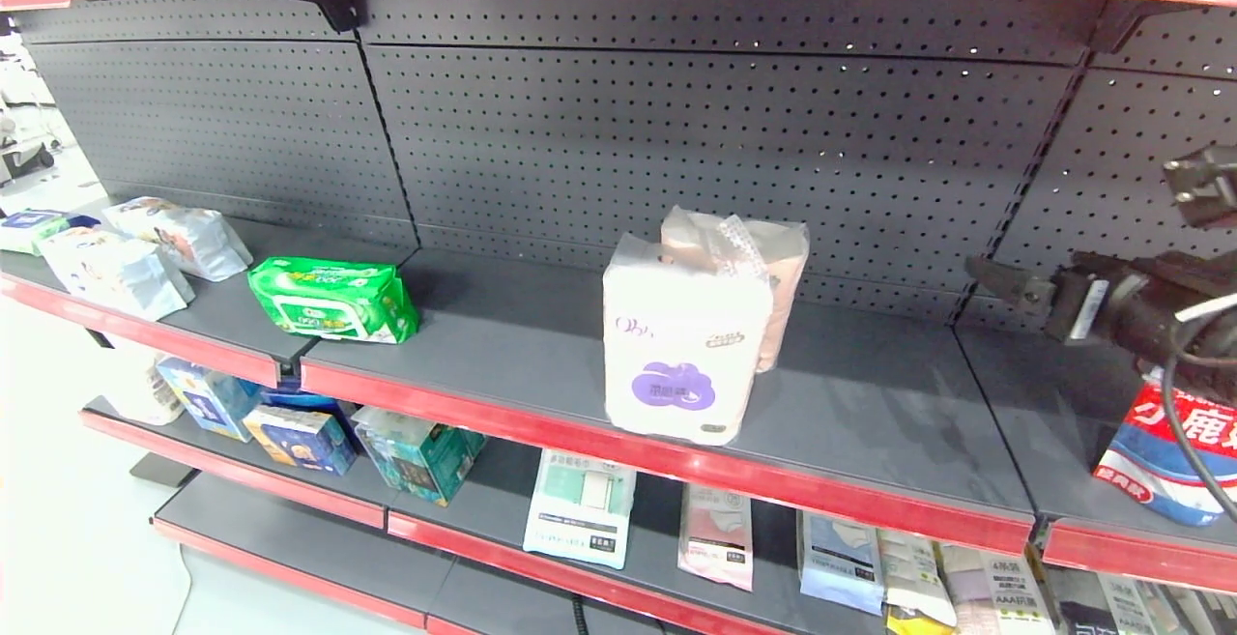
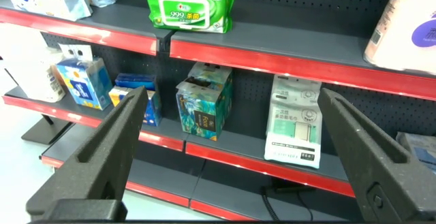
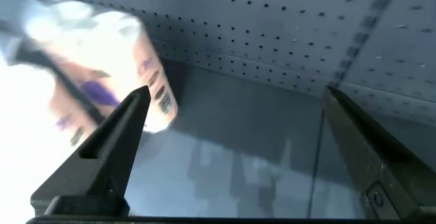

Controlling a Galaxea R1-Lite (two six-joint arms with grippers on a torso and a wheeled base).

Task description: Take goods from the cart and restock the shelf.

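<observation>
Our right gripper (image 1: 995,282) is spread wide and holds nothing. In its own wrist view the 2 fingers (image 3: 102,163) stand apart with only bare shelf (image 1: 870,393) between them.

The white pack (image 1: 686,345) stands upright on that shelf near the front edge, long axis vertical. A pink pack (image 1: 778,258) is just behind it, and the 2 look to be touching.

The relation that matters most is that the white pack lies to the left of the right gripper, at about the same height and clearly apart from it. The wrist view agrees: the pack (image 3: 102,67) sits off beyond 1 finger, not inside the gap.

Our left gripper (image 2: 233,93) is also open and empty. It hangs lower, facing the shelves beneath, and from there the white pack is up and off to one side. So the right arm is the nearer of the 2.

We judge that this pack is already stocked and that the next move is a pull straight back from the shelf toward the cart. The path should stay to the right, because a leftward swing could clip the tall pack and tip it off the edge. A red pack (image 1: 1169,461) lies below the right arm and also needs clearance.
</observation>
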